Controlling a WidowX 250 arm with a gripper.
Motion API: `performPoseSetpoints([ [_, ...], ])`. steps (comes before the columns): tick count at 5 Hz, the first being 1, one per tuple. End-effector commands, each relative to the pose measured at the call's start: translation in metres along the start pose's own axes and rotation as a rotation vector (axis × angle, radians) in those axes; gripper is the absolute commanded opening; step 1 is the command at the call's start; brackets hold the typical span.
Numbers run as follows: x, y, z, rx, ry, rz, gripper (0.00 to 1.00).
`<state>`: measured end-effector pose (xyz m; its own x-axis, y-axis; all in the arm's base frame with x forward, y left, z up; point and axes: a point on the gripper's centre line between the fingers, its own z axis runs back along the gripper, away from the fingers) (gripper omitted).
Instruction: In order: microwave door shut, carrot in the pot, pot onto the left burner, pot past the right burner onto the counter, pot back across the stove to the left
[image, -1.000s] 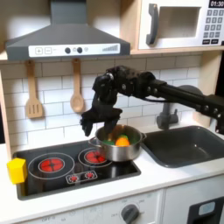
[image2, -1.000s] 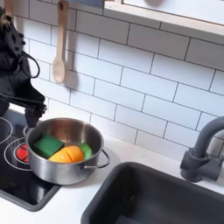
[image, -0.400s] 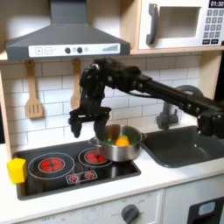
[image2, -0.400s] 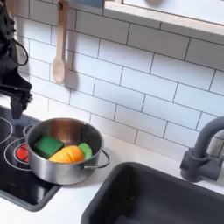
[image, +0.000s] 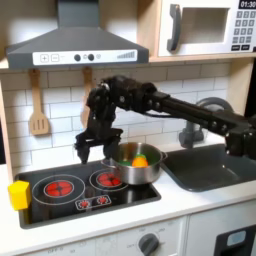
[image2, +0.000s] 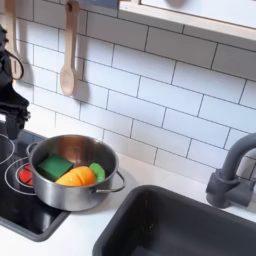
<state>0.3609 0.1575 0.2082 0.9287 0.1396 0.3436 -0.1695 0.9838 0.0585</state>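
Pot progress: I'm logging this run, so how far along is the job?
Done: microwave door shut, carrot in the pot. In hand: the pot sits at the stove's right edge, partly over a burner; the gripper is beside it, not gripping. Left: the slides.

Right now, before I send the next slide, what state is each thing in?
microwave door: shut.
pot: upright on the stove's right edge, overlapping the right burner, partly over the counter.
carrot: inside the pot, beside green pieces.
stove: both burner rings show red.
end effector: left of the pot in the first exterior view, holding nothing; open.
yellow block: resting at the stove's left edge.
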Motion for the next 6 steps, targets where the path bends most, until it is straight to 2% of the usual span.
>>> performPoseSetpoints([
  [1, 0.009, -0.006, -0.017, -0.044, -0.076, 0.017, 1.0],
  [4, 0.029, -0.007, -0.005, -0.05, -0.174, 0.046, 1.0],
  [5, 0.034, -0.007, -0.009, -0.074, -0.205, 0.055, 1.0],
  [6, 0.044, -0.015, -0.006, -0.08, -0.236, 0.024, 1.0],
])
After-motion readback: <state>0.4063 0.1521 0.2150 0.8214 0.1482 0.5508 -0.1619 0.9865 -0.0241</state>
